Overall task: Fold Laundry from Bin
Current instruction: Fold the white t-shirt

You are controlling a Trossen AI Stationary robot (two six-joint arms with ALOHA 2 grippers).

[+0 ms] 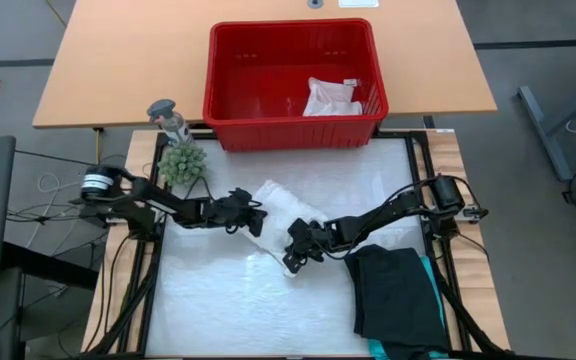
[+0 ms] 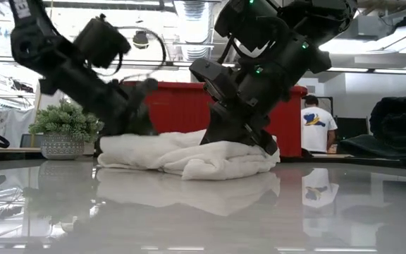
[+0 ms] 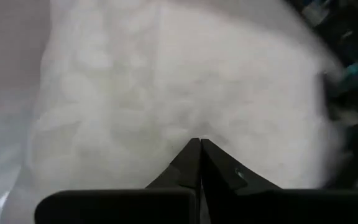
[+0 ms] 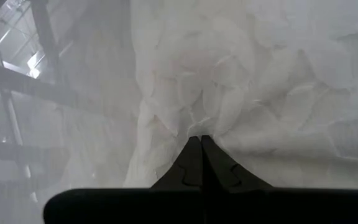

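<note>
The large white towel lies bunched on the table's middle; it also shows in the low view (image 2: 189, 156). My left gripper (image 1: 258, 222) is shut at its left end. My right gripper (image 1: 294, 258) is shut at its near edge. A folded black garment (image 1: 396, 290) lies at the near right on a teal one (image 1: 435, 290). The red bin (image 1: 293, 120) stands at the far side with a small white cloth (image 1: 330, 98) inside. My left gripper has its shut fingertips on the white towel's left end (image 3: 194, 127), coming low from the table's left. The tips hide whether cloth lies between them. The towel rests on the table. My right gripper pinches a puckered bit of the towel's near edge (image 4: 197, 124) at its fingertips, slanting down from the right. The cloth gathers in folds toward the tips. The towel lies on the table, slack.
A small potted plant (image 1: 182, 163) and a spray bottle (image 1: 168, 115) stand at the far left, close to my left arm. A person in a white shirt (image 2: 319, 127) shows in the room beyond. Bare table lies at the near left.
</note>
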